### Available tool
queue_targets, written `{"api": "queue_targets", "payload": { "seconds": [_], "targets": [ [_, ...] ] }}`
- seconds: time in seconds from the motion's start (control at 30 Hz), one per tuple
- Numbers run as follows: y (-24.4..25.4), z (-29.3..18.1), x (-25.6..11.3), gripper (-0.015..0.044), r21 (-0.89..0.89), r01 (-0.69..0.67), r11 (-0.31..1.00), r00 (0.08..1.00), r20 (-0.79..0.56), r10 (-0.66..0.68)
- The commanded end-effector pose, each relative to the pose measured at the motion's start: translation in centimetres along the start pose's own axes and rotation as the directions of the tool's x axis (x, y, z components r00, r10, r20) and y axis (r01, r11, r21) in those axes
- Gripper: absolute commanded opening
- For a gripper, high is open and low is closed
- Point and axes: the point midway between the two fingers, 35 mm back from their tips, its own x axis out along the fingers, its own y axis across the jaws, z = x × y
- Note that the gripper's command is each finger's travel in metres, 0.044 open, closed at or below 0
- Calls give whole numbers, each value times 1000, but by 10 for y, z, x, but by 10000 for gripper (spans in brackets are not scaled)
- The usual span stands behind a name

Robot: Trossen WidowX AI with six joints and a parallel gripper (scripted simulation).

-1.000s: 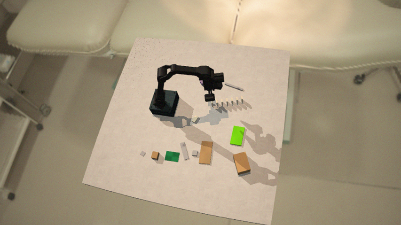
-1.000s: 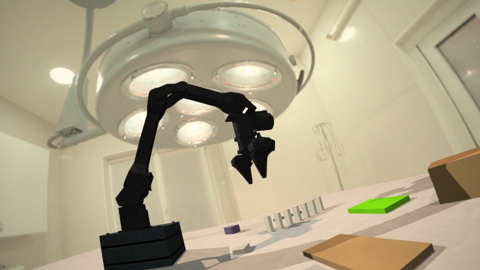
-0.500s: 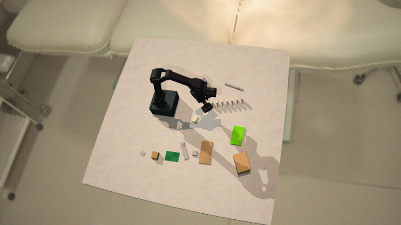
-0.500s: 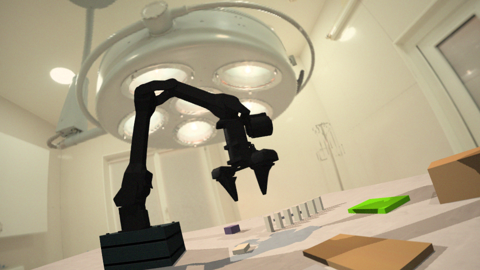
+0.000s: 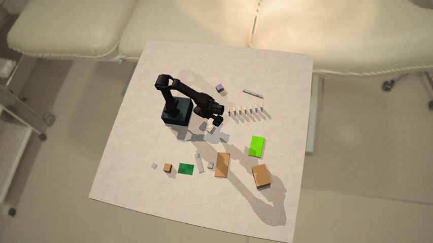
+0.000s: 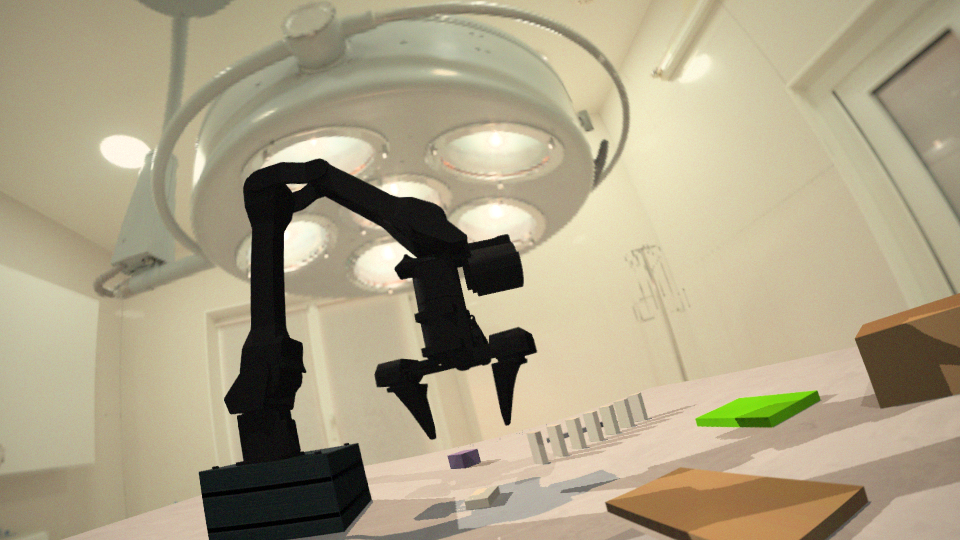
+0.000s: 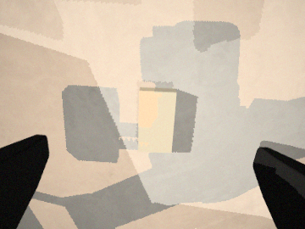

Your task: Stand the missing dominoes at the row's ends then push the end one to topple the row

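Note:
Several pale dominoes stand upright in an evenly spaced straight row. The end domino nearest the arm stands in line with the others. One loose cream domino lies flat on the table, between the arm's base and the row and off the row's line. My gripper is wide open and empty, above the loose domino. In the wrist view that domino lies between the two fingers and a little beyond their tips. In the top view the fingertips are hard to make out.
A purple block and a grey bar lie on the row's far side. A bright green slab, a flat brown board and a brown box lie on the other side, with smaller pieces nearby.

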Motion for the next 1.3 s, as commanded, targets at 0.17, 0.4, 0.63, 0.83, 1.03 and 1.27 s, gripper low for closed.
{"api": "queue_targets", "payload": {
  "seconds": [0.17, 0.4, 0.63, 0.83, 1.03, 1.27],
  "targets": [
    [-5, 1, 23, 440, -33, 20, 999, 1000, 6, -20],
    [-3, -1, 64, 440, -33, 19, 999, 1000, 5, -19],
    [-3, -1, 69, 440, -33, 19, 999, 1000, 5, -19],
    [-3, -1, 78, 440, -33, 19, 999, 1000, 5, -19],
    [-3, -1, 79, 440, -33, 19, 999, 1000, 5, -19],
    [-3, -1, 79, 282, -33, 19, 999, 1000, 5, -19]
  ]
}}
